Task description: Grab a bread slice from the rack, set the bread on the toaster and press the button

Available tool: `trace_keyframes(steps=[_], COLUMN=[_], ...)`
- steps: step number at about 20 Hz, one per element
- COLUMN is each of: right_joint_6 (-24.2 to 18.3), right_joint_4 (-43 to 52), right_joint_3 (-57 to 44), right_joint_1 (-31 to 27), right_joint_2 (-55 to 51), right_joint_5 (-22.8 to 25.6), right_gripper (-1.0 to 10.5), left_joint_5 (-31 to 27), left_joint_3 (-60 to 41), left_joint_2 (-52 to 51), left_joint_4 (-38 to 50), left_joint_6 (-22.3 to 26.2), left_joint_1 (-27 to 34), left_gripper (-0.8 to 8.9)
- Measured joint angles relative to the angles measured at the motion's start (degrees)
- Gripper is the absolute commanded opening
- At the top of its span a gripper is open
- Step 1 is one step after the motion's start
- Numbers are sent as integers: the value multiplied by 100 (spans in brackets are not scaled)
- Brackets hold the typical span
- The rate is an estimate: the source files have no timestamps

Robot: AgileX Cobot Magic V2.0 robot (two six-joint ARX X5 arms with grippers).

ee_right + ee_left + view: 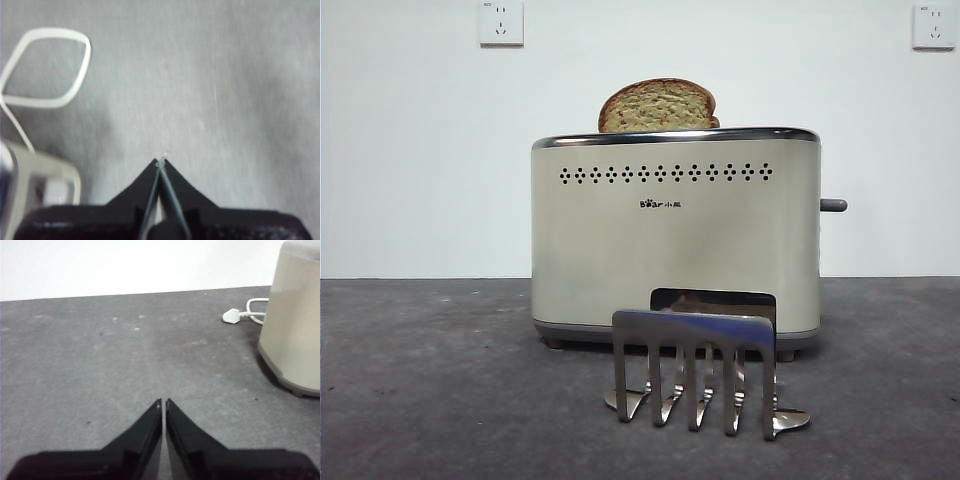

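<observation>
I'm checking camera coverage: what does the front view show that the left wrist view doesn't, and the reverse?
Only the front view shows the slice of bread standing in the toaster's top, the rack in front of it, the button and two wall sockets. Only the left wrist view shows the left gripper, shut on nothing, and a white plug with its cord. Both show the toaster and the grey table.

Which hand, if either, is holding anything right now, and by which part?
Neither. The left hand and right hand are both shut on nothing above bare table; the slice of bread stands in the toaster.
</observation>
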Motion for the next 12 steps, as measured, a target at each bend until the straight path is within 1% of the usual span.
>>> trace_keyframes(steps=[4, 12], right_joint_6=[0, 0], right_joint_4=[313, 339], right_joint_3=[0, 0], right_joint_1=[0, 0], right_joint_2=[0, 0], right_joint_5=[-2, -2], right_gripper=[0, 0], left_joint_5=[-120, -94], left_joint_3=[0, 0], left_joint_2=[-22, 133], left_joint_4=[-2, 9], left_joint_6=[-2, -2], left_joint_1=[52, 52], left_gripper=[18, 18])
